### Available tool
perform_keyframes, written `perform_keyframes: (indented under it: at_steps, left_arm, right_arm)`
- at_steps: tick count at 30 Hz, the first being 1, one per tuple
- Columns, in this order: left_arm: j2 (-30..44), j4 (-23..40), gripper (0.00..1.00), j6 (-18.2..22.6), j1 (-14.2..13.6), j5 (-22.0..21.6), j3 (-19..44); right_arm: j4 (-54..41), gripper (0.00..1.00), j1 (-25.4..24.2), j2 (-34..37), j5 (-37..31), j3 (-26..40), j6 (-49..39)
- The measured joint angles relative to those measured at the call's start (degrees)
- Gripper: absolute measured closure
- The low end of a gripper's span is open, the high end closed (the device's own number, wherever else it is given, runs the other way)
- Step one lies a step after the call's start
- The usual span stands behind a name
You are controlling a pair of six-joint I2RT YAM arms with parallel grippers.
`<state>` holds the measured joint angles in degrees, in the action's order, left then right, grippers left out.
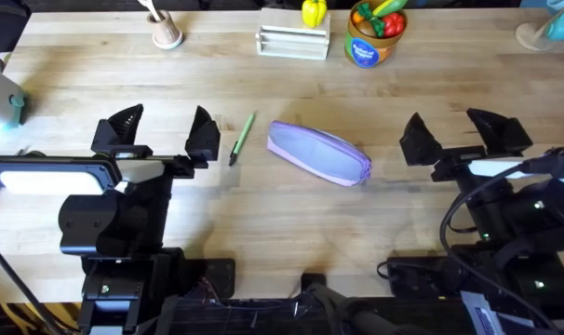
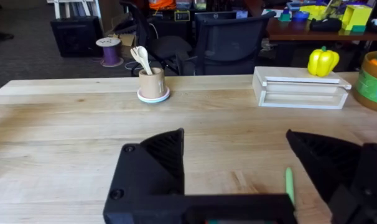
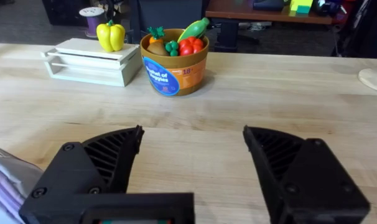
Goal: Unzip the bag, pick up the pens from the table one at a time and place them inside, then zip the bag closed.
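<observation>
Both my grippers, left and right, hang spread and empty. The zipped lavender pouch lies between them, the green pen just beside my left; tugging the zipper single-handed might drag the pouch.

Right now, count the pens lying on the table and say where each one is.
1. A light green pen lies on the table between the open left gripper and the lavender bag, apart from both. More could be hidden behind the arms.
</observation>
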<state>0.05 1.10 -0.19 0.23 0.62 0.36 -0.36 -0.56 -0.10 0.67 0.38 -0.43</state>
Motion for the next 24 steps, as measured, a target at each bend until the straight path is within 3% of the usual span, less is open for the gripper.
perform_keyframes:
  at_steps: [18,20,23,24]
  left_arm:
    - [0.0,0.2,0.009,0.0,0.0,-0.3,0.0]
    - [0.0,1.5,0.009,0.0,0.0,0.0,0.3]
    - [0.6,8.7,0.010,0.2,0.0,1.3,3.1]
    - [5.8,16.7,0.009,3.3,0.0,5.2,11.8]
  right_arm:
    - [-1.9,0.005,0.0,0.0,-0.4,0.5,0.0]
    - [-6.0,0.004,0.0,0.1,-0.3,2.4,0.0]
    - [-17.5,0.006,0.0,0.5,0.2,6.5,0.0]
    - [-32.6,0.005,0.0,5.4,0.6,14.5,0.0]
